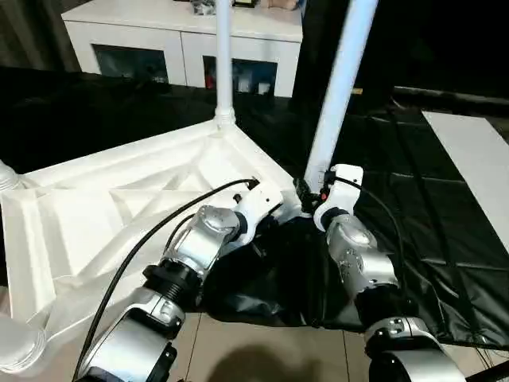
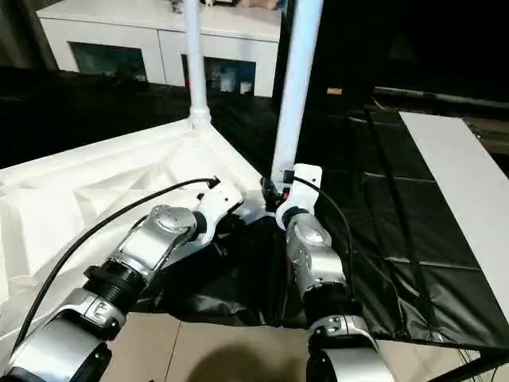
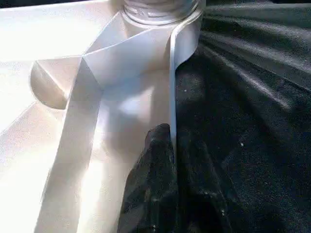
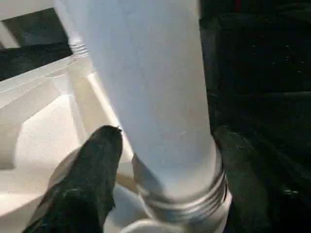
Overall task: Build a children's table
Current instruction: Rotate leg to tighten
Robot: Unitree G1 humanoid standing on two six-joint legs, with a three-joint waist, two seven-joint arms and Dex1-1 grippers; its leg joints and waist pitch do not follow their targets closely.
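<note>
Lying underside-up on black sheeting, the tabletop [image 1: 119,207] carries four upright legs in the head views: a far leg [image 1: 223,56] and a near leg [image 1: 338,87] at the corner sockets, and two only partly in view at the left edge. Right wrist view adds the near leg's threaded base between the right gripper [image 4: 160,145] fingers, jaws partly open around it. Left wrist view shows the left gripper [image 3: 167,160] pinched narrow on the tabletop's edge wall.
</note>
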